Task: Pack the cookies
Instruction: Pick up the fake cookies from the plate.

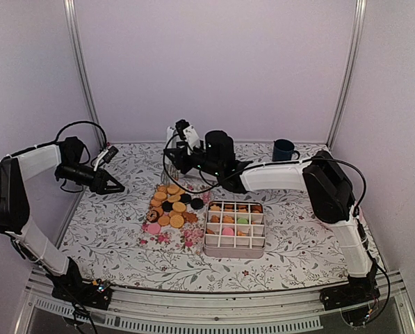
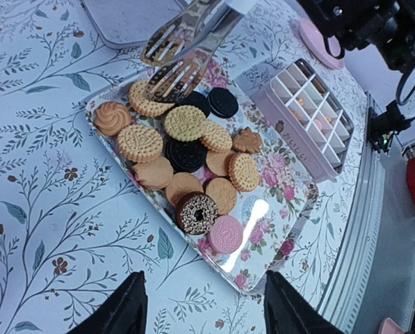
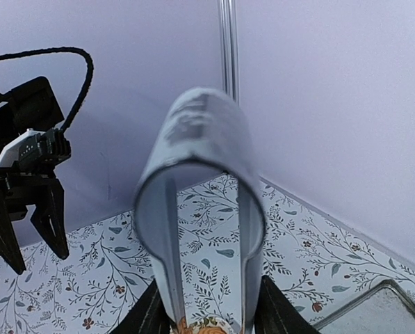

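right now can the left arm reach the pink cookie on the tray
Probably yes: the pink cookie lies uncovered at the tray edge before the open left claw; the tongs hang farther off.

Fig. note: sole lettering is a short word on the side wall of the pink divided box [image 2: 285, 136], left wrist view; too small to read.
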Tool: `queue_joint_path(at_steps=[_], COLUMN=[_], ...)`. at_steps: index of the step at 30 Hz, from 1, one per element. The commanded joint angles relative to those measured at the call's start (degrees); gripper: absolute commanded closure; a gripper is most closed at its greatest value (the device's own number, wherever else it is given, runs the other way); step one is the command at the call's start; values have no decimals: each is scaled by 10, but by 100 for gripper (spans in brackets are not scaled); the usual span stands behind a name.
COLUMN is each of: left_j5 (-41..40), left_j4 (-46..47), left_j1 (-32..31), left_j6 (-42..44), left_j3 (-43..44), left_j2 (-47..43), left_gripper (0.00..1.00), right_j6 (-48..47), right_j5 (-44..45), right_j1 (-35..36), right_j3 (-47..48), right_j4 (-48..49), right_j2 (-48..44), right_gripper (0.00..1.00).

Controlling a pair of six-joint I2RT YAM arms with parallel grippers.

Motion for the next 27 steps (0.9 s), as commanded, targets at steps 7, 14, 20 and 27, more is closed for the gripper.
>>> queue_joint_path(at_steps=[7, 14, 20, 27], left_j5=[6, 7, 12, 15], left_j4=[-9, -10, -10, -10], left_j1=[9, 9, 10, 10], left_j6=[10, 12, 10, 9], left_j3=[-3, -2, -4, -6], left_j2=[2, 1, 1, -1], left_gripper=[42, 42, 42, 42], right_j6=[0, 0, -53, -88], right_j5=[4, 5, 29, 43], right_j1=[-3, 0, 10, 17], right_j3=[-2, -22, -41, -43], right_j4=[37, 39, 39, 40], right_j2=[59, 46, 25, 6], right_gripper=[57, 62, 62, 56])
